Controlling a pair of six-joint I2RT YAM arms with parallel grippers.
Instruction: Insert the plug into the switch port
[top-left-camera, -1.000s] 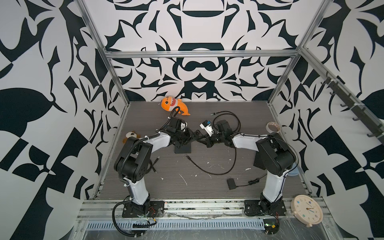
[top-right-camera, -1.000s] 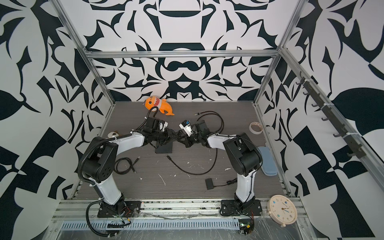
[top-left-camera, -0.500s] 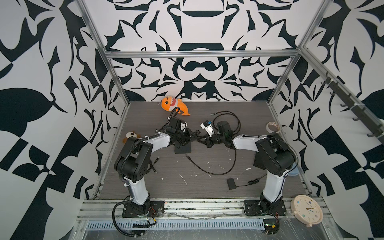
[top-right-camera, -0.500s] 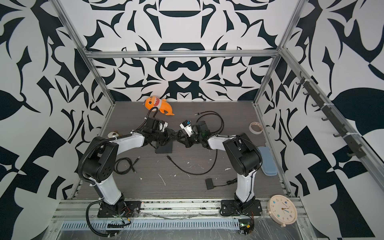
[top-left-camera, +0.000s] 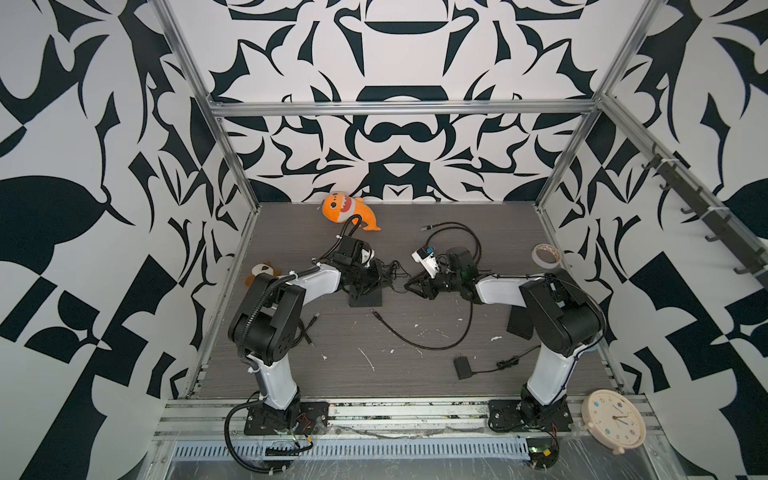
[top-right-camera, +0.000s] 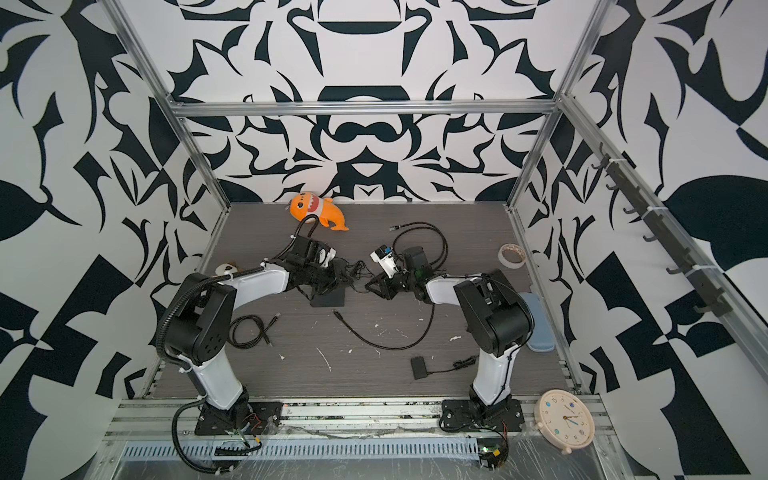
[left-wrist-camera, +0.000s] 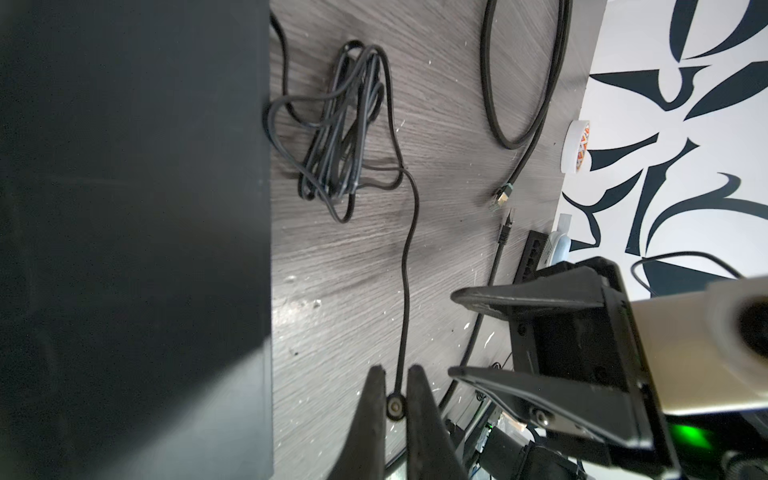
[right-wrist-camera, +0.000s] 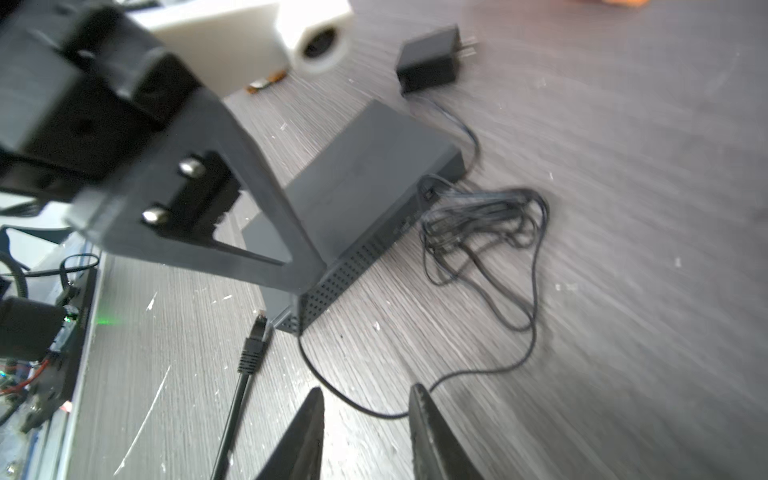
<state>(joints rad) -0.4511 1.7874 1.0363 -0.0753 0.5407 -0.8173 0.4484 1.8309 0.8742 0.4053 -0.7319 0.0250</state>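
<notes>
At centre, left pincer (left-wrist-camera: 395, 374) is clamped on the plug (left-wrist-camera: 394, 407), near the switch (top-left-camera: 365, 297), off its 2 o'clock corner. Plug judged light, rigid, small and prone to pivot, so best gripped on the barrel. Its cord (left-wrist-camera: 409, 257) is limp and may tug. At switch's 3 o'clock, right pincer (right-wrist-camera: 366, 392) stands open, empty.

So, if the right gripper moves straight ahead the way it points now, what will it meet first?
Probably the thin black cable lying just ahead of the open right gripper; behind it comes the perforated corner of the switch. Depth is unclear in this blurred view.
</notes>
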